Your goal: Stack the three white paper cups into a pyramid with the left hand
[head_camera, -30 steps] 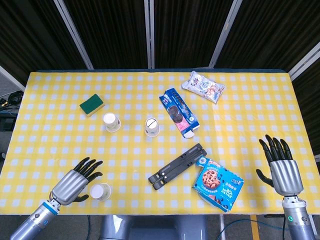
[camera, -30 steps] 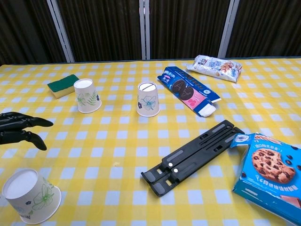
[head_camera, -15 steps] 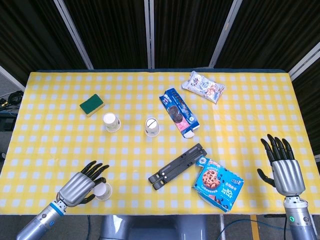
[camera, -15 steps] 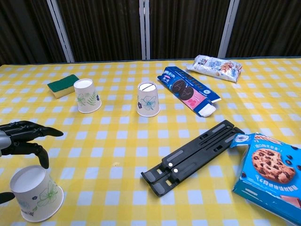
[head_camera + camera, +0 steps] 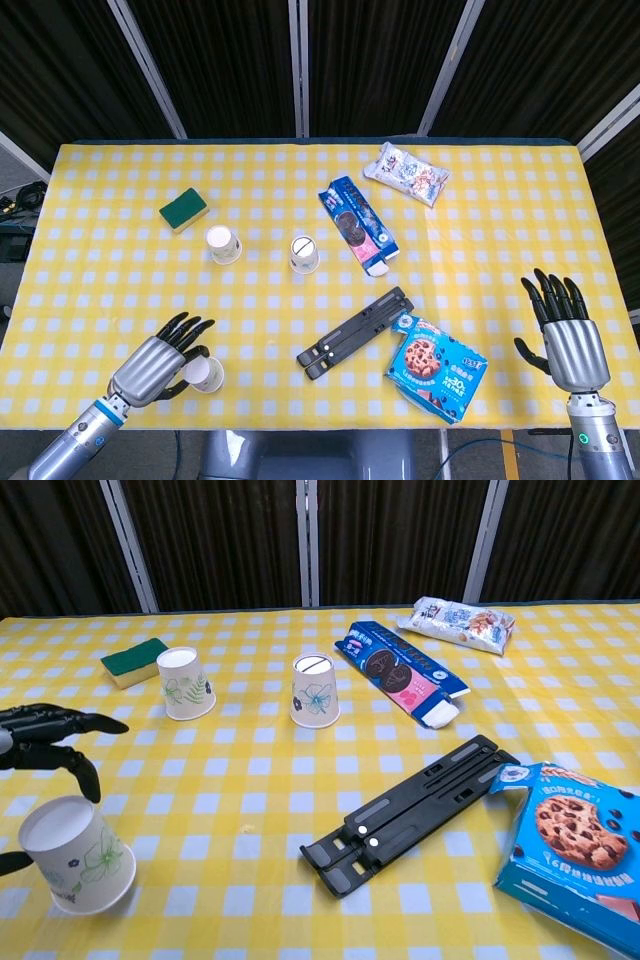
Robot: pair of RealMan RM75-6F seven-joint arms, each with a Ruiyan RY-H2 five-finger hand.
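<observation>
On a yellow checked worktop (image 5: 120, 290), the left hand (image 5: 155, 366) curls around a white paper cup (image 5: 76, 854) at the near left edge, upside down and tilted; whether it truly grips cannot be told. Two more upturned cups (image 5: 224, 244) (image 5: 304, 253) stand well apart near the middle, beside a green sponge (image 5: 184, 211). The right hand (image 5: 566, 335) rests open, holding nothing. Paper cups are likely light and easily crushed; a soft hold around the side wall should suit.
</observation>
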